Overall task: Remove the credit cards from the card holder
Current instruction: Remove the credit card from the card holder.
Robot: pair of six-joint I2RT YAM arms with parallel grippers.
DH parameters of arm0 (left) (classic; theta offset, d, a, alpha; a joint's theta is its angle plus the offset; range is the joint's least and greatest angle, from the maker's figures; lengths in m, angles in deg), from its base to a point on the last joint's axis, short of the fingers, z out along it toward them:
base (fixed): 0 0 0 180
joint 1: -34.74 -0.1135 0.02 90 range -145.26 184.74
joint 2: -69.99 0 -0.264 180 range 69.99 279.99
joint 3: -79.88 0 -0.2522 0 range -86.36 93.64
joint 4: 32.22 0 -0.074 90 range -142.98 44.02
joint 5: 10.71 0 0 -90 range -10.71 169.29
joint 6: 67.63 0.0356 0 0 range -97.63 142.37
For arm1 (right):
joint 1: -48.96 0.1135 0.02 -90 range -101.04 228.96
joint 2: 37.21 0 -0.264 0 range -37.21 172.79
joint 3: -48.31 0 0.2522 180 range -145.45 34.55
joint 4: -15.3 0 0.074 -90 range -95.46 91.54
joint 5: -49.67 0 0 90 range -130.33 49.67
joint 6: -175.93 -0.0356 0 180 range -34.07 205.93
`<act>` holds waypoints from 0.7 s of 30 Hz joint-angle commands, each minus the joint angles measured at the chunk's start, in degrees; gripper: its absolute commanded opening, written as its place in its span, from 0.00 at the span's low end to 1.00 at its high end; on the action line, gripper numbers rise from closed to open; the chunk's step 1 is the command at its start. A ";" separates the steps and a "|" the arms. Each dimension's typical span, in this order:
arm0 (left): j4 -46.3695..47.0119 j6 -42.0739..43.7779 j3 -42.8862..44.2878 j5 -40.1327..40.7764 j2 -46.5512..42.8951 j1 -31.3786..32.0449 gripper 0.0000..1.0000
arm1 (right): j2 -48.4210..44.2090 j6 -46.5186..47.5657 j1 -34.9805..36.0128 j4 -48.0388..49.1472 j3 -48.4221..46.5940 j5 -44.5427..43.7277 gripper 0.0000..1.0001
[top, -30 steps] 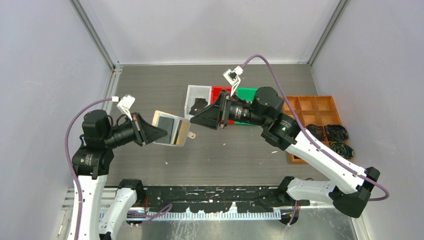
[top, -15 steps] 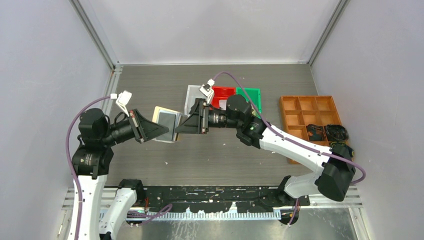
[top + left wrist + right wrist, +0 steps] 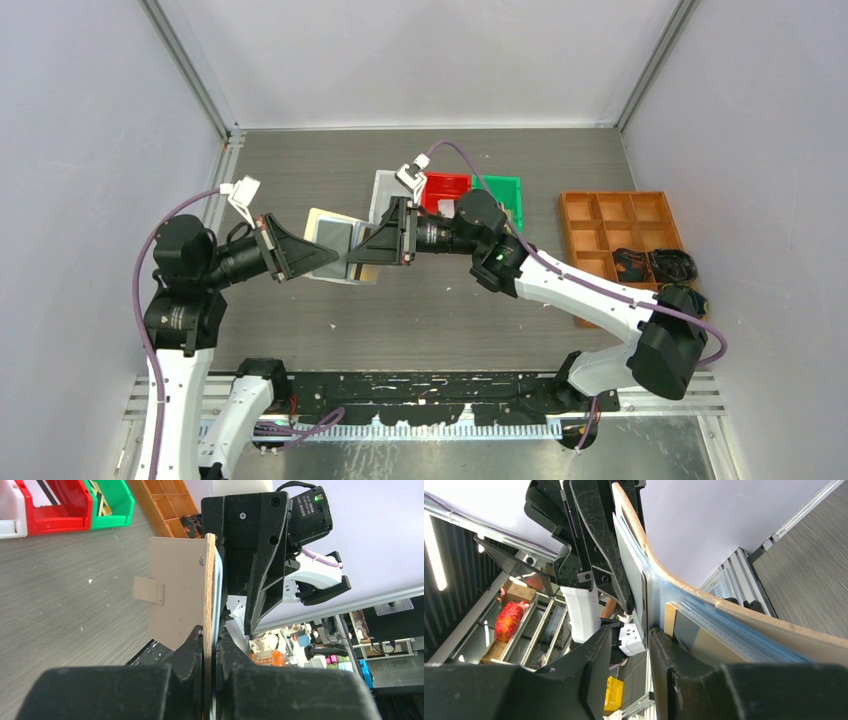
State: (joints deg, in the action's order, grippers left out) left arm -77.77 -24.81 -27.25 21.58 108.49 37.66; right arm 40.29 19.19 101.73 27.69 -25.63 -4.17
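The grey worktop (image 3: 440,310) carries an orange compartment tray (image 3: 601,222) along its right edge, with dark coiled things (image 3: 655,265) in its near cells. 3 small bins stand in a row at the far middle: white (image 3: 384,184), red (image 3: 446,183) and green (image 3: 503,186). The right arm reaches across them and covers their near parts.

The card holder (image 3: 316,220) hangs in the air above the left middle of the worktop, opened out between both arms. The left gripper (image 3: 330,262) is clamped on its left edge. The right gripper (image 3: 352,257) meets its right edge and hides that side from above. In the right wrist view its jaws stand partly apart astride the edge of the credit cards (image 3: 630,575), which are still in the sleeves. Whether they pinch cannot be told. The snap tab (image 3: 148,590) sticks out from the holder's beige outer face.
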 commanded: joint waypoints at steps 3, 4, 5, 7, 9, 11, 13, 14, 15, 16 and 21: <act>8.33 -6.47 -0.18 -5.08 -0.39 0.15 0.07 | 1.56 -2.89 0.97 9.06 -0.03 0.18 0.39; 9.62 -7.81 -0.73 -5.64 -0.42 0.16 0.07 | 1.90 -3.36 1.04 9.97 -0.02 0.27 0.39; 11.09 -9.40 -1.05 -6.10 -0.47 0.16 0.08 | 2.22 -3.80 1.10 10.94 -0.02 0.31 0.39; 14.35 -12.87 -2.08 -7.10 -0.64 0.16 0.08 | 2.79 -4.77 1.19 12.77 0.06 0.30 0.39; 17.31 -15.97 -2.87 -7.60 -0.88 0.17 0.09 | 3.28 -5.37 1.34 13.84 -0.02 0.31 0.39; 18.50 -17.44 -3.27 -7.77 -1.24 0.23 0.10 | 3.56 -5.34 1.56 14.05 -0.11 0.08 0.39; 18.96 -17.92 -3.56 -8.17 -1.53 0.24 0.13 | 3.79 -5.41 1.69 14.25 -0.11 -0.11 0.39; 19.12 -18.01 -3.75 -8.31 -1.66 0.17 0.14 | 3.88 -5.38 1.79 14.47 -0.07 -0.13 0.38; 19.27 -18.17 -3.93 -8.56 -1.80 0.20 0.15 | 3.89 -5.38 1.84 14.60 0.02 -0.13 0.38; 19.55 -18.36 -4.15 -8.88 -1.88 0.17 0.15 | 3.83 -5.40 1.88 14.77 0.13 -0.25 0.38; 20.86 -18.96 -5.43 -9.58 -2.45 0.16 0.18 | 3.89 -5.78 1.95 15.68 0.16 -0.43 0.35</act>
State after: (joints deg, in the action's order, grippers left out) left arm -62.39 -40.72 -31.97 18.58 106.79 36.50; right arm 42.74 13.75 101.51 38.78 -24.95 -2.66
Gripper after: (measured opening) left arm 0.173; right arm 0.361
